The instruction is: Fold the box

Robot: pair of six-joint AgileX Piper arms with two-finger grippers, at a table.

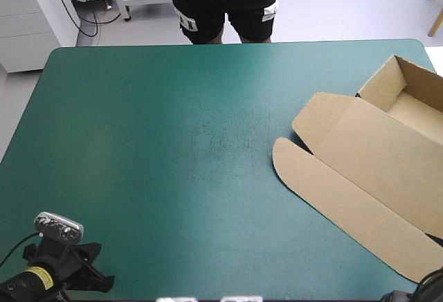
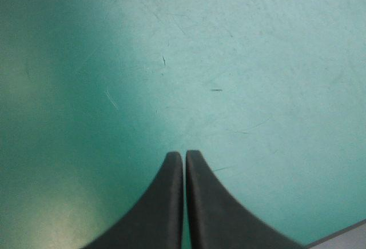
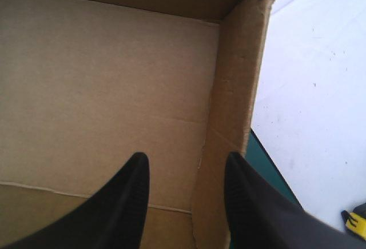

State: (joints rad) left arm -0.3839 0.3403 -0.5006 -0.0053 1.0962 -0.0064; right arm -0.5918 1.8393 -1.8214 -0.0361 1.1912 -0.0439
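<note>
The brown box [image 1: 387, 149] lies at the table's right side as an open tray [image 1: 410, 98] with its lid [image 1: 360, 177] flat toward the middle. My right gripper [image 3: 186, 160] is open above the tray. One finger is over the tray's floor [image 3: 103, 77] and the other is beyond a raised side wall [image 3: 237, 72], which runs between them. I cannot tell whether either finger touches it. My left gripper [image 2: 184, 153] is shut with nothing in it, over bare teal-green cover at the near left corner [image 1: 73, 267], far from the box.
The table's right edge [image 3: 266, 166] runs close beside the box's wall, with pale floor beyond it. The table's near edge [image 2: 343, 235] shows just behind my left gripper. Scuffed teal-green cover [image 1: 173, 143] lies between the left arm and the box.
</note>
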